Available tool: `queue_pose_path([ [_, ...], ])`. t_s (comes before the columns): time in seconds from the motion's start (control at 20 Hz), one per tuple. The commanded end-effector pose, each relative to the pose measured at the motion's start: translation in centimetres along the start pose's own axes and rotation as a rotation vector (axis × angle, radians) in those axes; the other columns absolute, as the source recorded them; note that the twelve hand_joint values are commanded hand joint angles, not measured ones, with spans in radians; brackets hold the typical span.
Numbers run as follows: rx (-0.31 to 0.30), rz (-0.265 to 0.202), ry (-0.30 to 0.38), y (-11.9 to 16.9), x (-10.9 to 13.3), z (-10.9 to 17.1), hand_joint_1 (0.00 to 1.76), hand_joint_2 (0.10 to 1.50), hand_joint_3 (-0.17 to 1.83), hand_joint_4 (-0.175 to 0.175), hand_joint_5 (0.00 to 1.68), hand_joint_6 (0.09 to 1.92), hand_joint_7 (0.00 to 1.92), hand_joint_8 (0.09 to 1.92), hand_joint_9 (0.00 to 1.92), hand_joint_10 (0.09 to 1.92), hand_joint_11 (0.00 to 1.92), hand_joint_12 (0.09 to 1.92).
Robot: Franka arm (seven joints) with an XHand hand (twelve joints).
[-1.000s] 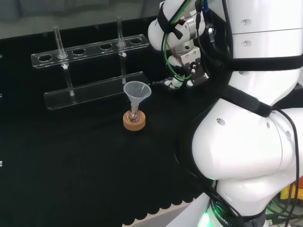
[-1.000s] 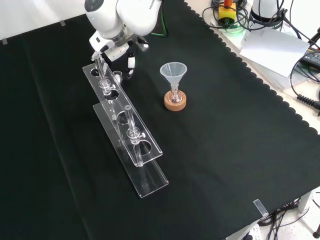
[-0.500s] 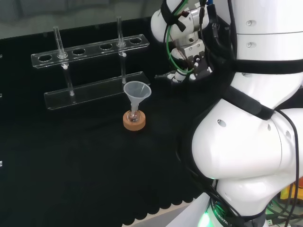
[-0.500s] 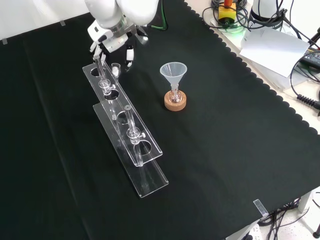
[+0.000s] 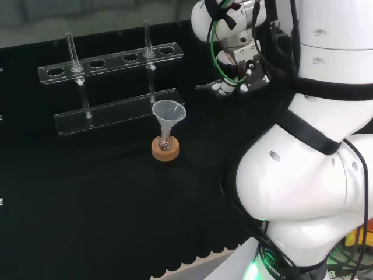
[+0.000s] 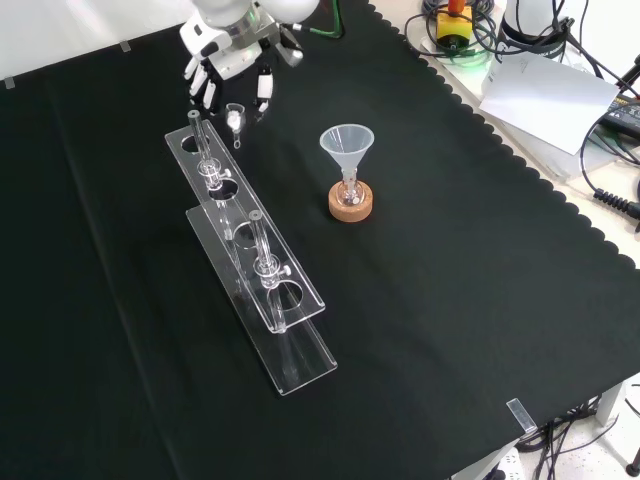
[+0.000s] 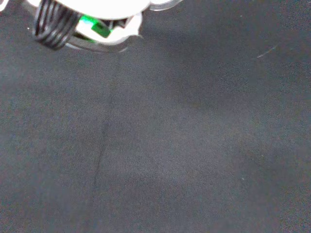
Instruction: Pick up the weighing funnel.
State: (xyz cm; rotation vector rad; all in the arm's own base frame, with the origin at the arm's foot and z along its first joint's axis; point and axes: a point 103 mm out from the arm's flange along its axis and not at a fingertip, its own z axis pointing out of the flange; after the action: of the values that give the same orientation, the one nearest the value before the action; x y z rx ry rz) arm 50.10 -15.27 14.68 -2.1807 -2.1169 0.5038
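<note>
Past the rack's (image 6: 300,365) far end in front view, the hand (image 6: 231,60) is hanging w/ fingers curling round the weighing funnel (image 6: 235,114), seemingly off the cloth. You're handling thin clear ware: light, stiff, slippery, prob. brittle. You're safest gripping the bowl, not the stem. Front view is showing the bowl; head view is showing what looks like the stem poking left.

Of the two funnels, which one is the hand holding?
The small clear weighing funnel, pinched under the hand near the rack; the big cone-shaped funnel stands in its flask on the cork ring.
</note>
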Motion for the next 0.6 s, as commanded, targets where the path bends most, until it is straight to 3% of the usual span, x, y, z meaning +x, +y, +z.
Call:
queue_pose_path([
  [0.05, -0.003, 0.010, -0.018, -2.5, 0.0, -1.0, 1.09, 0.62, 0.86, 0.175, 1.13, 1.02, 0.59, 0.62, 0.87, 0.49, 0.60, 1.25],
  [0.6, -0.002, 0.006, -0.050, -5.4, 0.4, -2.8, 1.09, 0.61, 0.87, 0.175, 1.14, 1.01, 0.63, 0.62, 0.89, 0.49, 0.64, 1.24],
])
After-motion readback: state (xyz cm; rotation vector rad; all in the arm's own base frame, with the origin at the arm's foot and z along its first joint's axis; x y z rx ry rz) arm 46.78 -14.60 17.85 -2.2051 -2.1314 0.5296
